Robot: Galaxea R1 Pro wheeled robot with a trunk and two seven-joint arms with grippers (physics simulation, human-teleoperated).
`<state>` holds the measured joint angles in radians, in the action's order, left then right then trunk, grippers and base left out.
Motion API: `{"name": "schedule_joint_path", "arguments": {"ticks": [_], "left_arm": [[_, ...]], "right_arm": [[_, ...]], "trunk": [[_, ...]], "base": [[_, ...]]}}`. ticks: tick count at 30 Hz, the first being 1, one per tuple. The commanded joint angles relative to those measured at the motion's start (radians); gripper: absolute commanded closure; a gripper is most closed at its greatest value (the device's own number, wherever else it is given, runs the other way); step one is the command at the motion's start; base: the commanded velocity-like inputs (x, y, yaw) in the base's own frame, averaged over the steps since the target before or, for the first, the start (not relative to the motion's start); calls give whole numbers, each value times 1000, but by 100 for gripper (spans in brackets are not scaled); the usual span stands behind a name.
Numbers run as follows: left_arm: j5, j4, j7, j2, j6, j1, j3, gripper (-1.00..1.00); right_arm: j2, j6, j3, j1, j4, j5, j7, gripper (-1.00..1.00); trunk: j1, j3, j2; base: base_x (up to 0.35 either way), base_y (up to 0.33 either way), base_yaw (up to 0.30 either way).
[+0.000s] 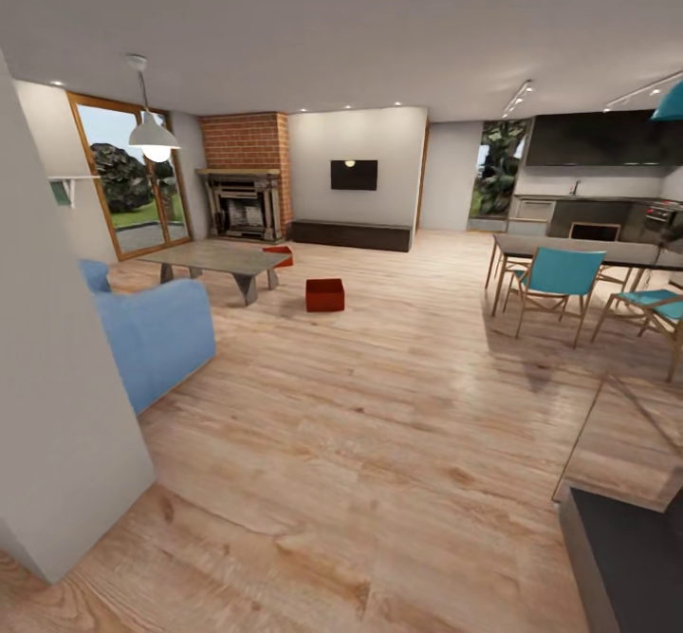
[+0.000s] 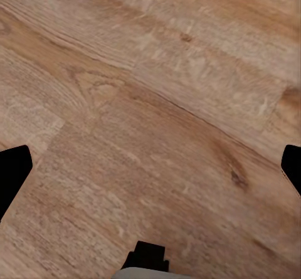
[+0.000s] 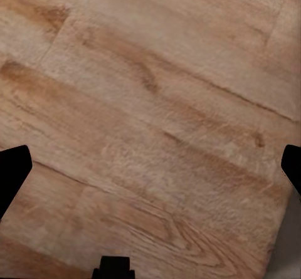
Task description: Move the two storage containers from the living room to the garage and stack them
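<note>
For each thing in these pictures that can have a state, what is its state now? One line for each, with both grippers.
near storage container: upright on the wood floor, open top, not held.
far storage container: on the floor behind the low table, partly hidden.
left gripper: open, empty, over wood planks.
right gripper: open, empty, over wood planks.
pendant lamp: lit.
wall TV: dark.

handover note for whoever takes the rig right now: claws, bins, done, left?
Left claw: open, empty, over wood planks. Right claw: open, empty too.
Bins: one storage container on the living room floor, right of the grey low table; the second container just past that table.
Done: nothing carried.
Left: drive over, fetch both, stack them in the garage.
</note>
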<state>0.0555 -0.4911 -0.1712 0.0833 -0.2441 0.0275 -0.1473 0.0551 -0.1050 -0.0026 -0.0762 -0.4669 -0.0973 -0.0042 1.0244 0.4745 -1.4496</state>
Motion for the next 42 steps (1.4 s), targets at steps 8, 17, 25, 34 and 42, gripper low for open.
{"name": "schedule_joint_path", "arguments": {"ticks": [8, 17, 25, 34, 42], "left_arm": [[6, -1, -1, 1, -1, 0, -5, -100], [6, -1, -1, 1, -1, 0, -5, -100], [6, -1, -2, 1, -1, 0, -5, -100], [6, -1, -2, 1, -1, 0, -5, -100], [6, -1, -2, 1, -1, 0, -5, -100]], "right_arm": [[0, -2, 0, -1, 1, -10, 0, -100], [0, -2, 0, -1, 1, -10, 0, -100], [-1, -2, 0, -1, 1, -10, 0, -100], [0, -4, 0, -1, 1, -11, 0, -100], [-1, -4, 0, -1, 1, -11, 0, -100]], "trunk": [[1, 1, 0], [1, 1, 0], [1, 1, 0], [1, 1, 0], [1, 1, 0]], "base": [[327, 0, 89], [327, -20, 74], [327, -100, 0], [327, -106, 0], [327, -106, 0]]}}
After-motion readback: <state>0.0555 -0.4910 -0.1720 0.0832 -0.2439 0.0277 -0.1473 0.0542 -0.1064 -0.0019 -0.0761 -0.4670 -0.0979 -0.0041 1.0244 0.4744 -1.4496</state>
